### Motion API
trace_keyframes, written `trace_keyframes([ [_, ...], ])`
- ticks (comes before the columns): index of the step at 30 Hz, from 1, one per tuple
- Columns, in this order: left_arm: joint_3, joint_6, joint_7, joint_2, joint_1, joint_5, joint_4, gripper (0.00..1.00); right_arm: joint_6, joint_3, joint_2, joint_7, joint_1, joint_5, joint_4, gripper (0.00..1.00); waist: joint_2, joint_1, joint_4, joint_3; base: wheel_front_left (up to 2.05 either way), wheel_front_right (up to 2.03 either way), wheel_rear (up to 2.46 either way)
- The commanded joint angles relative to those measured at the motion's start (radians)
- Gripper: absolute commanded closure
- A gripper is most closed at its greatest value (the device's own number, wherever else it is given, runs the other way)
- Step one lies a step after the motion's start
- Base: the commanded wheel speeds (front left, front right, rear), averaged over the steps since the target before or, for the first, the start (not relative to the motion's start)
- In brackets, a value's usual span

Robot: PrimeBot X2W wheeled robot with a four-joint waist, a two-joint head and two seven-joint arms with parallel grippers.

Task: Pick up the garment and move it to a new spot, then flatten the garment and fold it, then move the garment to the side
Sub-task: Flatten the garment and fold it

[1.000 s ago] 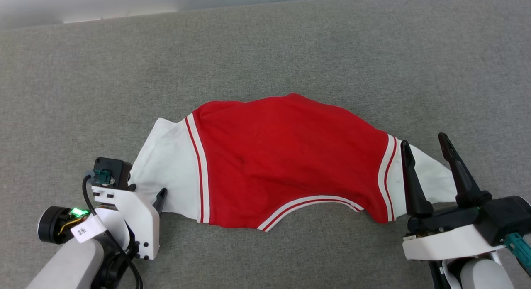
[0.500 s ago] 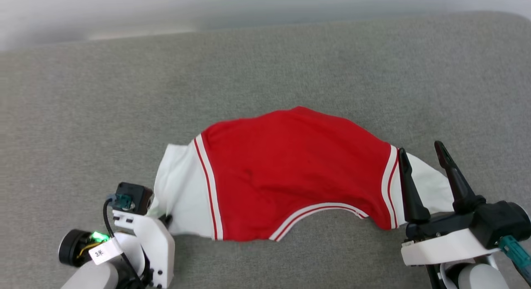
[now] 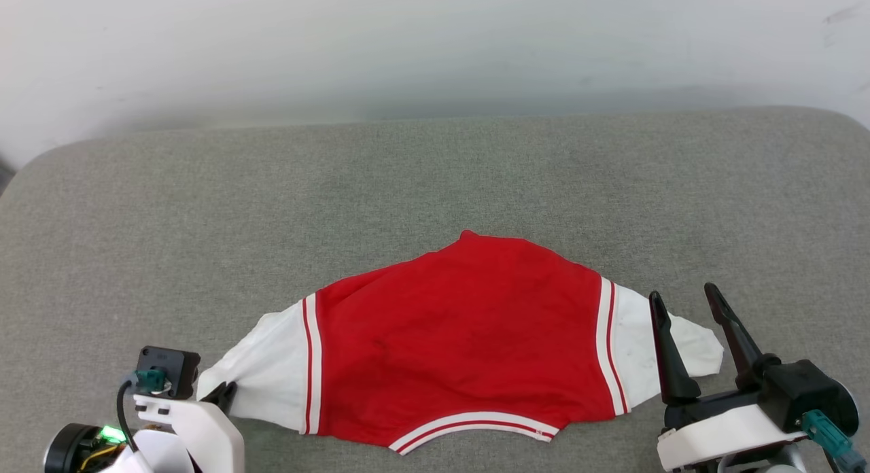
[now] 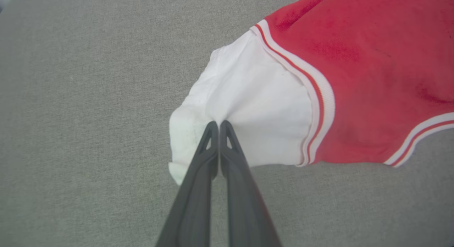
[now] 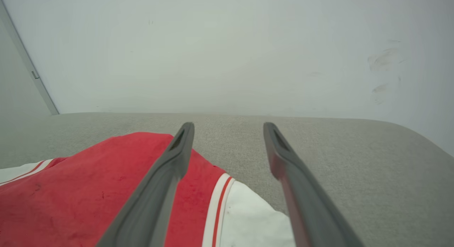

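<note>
Pinching the nine-o'clock sleeve (image 3: 265, 364), the left hand (image 4: 216, 124) grips the garment (image 3: 462, 337), judged light and limp; the right hand (image 3: 682, 293), spread wide, hovers at the three-o'clock sleeve (image 3: 635, 351), the matching hold.

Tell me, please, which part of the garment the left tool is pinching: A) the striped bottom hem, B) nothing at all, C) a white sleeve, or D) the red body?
C: in the left wrist view the left tool is shut, and the white sleeve of the garment puckers at its tips.
</note>
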State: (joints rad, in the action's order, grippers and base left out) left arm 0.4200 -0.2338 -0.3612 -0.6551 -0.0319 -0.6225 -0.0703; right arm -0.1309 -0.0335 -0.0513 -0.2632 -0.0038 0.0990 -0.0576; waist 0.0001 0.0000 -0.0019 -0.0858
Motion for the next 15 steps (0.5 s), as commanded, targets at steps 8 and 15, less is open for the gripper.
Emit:
trace_keyframes([
  [8,-0.011,0.027,0.224,0.058,-0.022,0.05,0.053,0.0,0.0,0.021,0.002,-0.002,0.016,-0.001,-0.021,0.0,-0.0001,0.0,0.013,0.024,0.0,0.0,0.0],
  [15,-0.025,0.067,0.536,0.087,-0.015,0.125,0.056,0.0,0.0,0.058,0.002,-0.002,0.034,-0.026,-0.005,0.0,-0.0001,0.0,0.037,0.061,0.0,0.0,0.0],
])
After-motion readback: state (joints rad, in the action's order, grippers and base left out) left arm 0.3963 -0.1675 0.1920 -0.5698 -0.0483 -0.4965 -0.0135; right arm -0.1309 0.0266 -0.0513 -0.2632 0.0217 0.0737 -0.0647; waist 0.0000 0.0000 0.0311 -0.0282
